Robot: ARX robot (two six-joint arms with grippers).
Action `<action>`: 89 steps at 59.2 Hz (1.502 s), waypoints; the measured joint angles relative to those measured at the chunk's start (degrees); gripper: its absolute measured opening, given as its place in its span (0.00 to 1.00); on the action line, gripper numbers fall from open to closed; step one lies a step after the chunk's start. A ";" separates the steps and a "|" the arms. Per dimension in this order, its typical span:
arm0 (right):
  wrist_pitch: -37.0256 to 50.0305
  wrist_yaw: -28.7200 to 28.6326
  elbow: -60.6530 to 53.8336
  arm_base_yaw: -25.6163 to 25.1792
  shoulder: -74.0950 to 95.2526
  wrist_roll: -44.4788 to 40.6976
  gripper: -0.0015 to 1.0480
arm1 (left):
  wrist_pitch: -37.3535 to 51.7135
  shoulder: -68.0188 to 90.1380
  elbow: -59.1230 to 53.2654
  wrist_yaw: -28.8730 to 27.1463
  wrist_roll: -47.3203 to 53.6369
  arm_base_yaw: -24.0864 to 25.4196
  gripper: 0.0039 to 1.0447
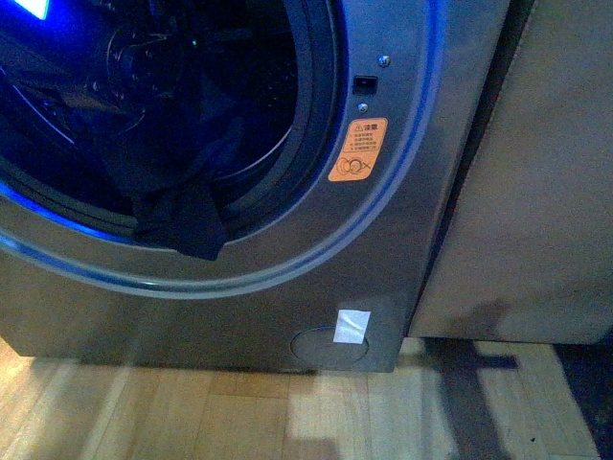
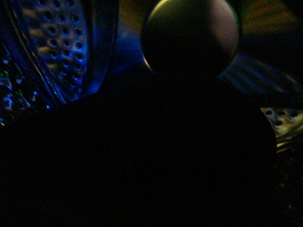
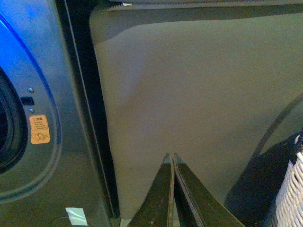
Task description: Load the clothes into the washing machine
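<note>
Mostly the clothes (image 1: 182,225) lay inside the washer (image 1: 402,240), one dark flap draped over the porthole's lower lip. The left wrist view was largely dark, showing perforated drum (image 2: 61,47) and a round knob-like object, so whether the left jaws were apart could not be told. The right gripper (image 3: 172,161), jaws together and empty, faced a plain panel (image 3: 199,104) well clear of the clothes; doing this well probably meant nudging that flap fully past the rim.

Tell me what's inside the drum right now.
The dark clothes lie in the washer's drum, one corner draped out over the door rim. The drum is dim, so anything deeper or beneath them can't be made out.
</note>
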 joint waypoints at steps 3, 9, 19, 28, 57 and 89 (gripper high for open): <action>-0.76 0.00 0.00 0.00 -0.79 0.00 0.02 | -0.68 0.46 1.62 -0.85 1.51 0.31 0.07; -6.12 0.00 0.04 0.00 -4.83 0.00 0.02 | -1.44 0.50 2.38 -1.09 2.64 0.63 0.07; -11.21 -0.04 0.04 0.00 -10.84 -0.02 0.02 | -6.32 0.83 2.29 1.07 3.37 0.83 0.19; -11.28 -0.02 0.04 0.00 -10.88 -0.02 0.02 | -10.03 1.55 1.01 3.48 3.08 0.87 0.41; -11.32 -0.04 0.04 0.00 -10.88 -0.02 0.02 | -3.78 -4.98 -15.85 8.70 2.45 2.40 0.94; -11.32 -0.04 0.04 0.00 -10.88 -0.02 0.02 | 11.87 -36.11 -58.97 18.99 -0.20 0.66 0.94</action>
